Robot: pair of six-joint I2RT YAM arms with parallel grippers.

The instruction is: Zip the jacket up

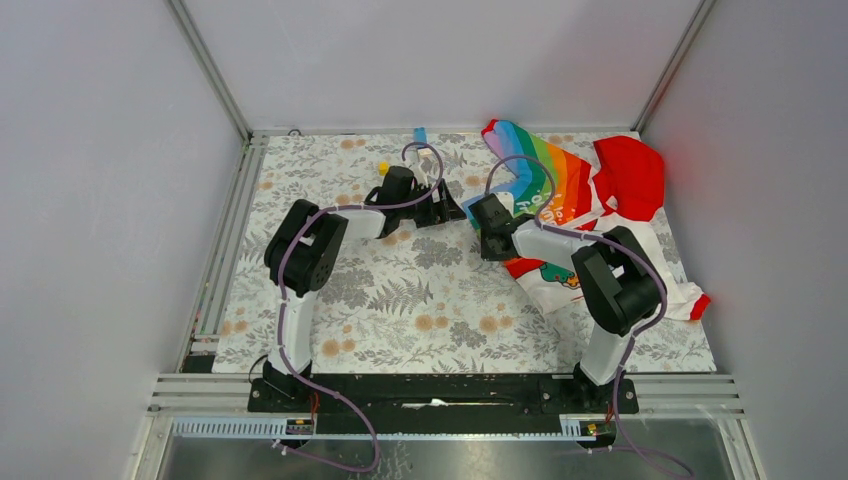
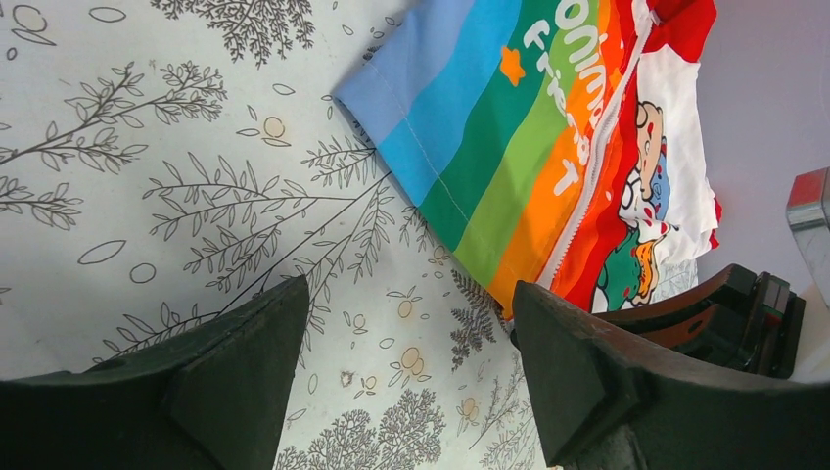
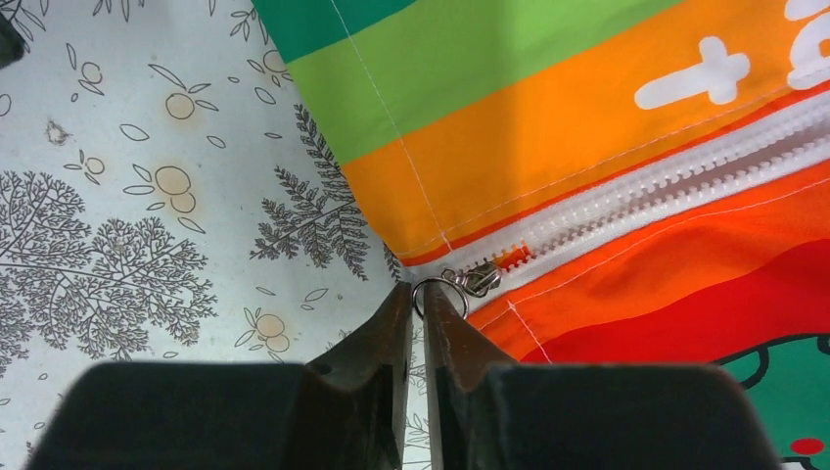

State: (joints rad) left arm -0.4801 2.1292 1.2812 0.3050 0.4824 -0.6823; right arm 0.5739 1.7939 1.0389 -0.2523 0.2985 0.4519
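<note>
Right wrist: jacket (image 3: 587,127) zipper ring (image 3: 431,286) within right gripper (image 3: 419,305).

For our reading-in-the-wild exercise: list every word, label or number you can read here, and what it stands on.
"omin" (a partial reading, top cut off): white lettering on the rainbow stripes of the jacket, left wrist view.
Line beneath, starting "F": too tilted and blurred to read whole.
Same lettering seen from the top view: too small to read.
No other text is readable.
</note>
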